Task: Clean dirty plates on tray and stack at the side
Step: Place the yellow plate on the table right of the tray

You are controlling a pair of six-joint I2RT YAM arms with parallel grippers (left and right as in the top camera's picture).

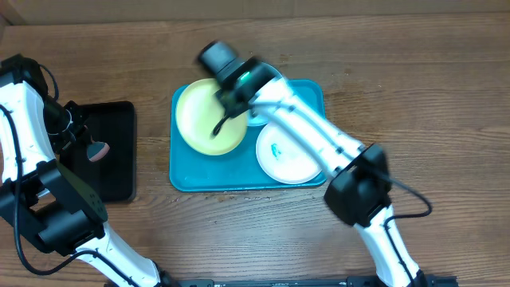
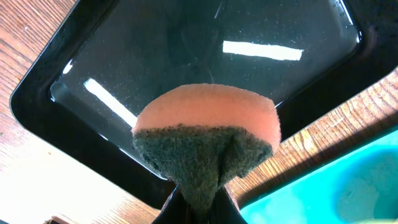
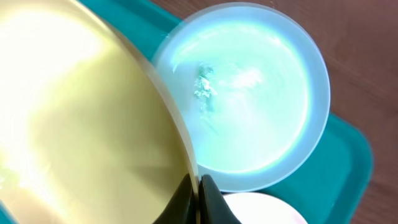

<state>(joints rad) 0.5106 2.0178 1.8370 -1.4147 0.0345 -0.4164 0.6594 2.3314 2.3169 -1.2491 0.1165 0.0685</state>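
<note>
Grained wood table (image 1: pixel 414 64), glossy black tray (image 2: pixel 186 37), rough-backed pink foam sponge (image 2: pixel 208 134), glossy yellow-green plate (image 3: pixel 74 112), smooth teal plastic tray (image 1: pixel 187 171)

Teal tray (image 1: pixel 183 177) with yellow-green plate (image 1: pixel 199 115) and white plate (image 1: pixel 292 161) — right claw (image 1: pixel 219 125) at the yellow-green rim
</note>
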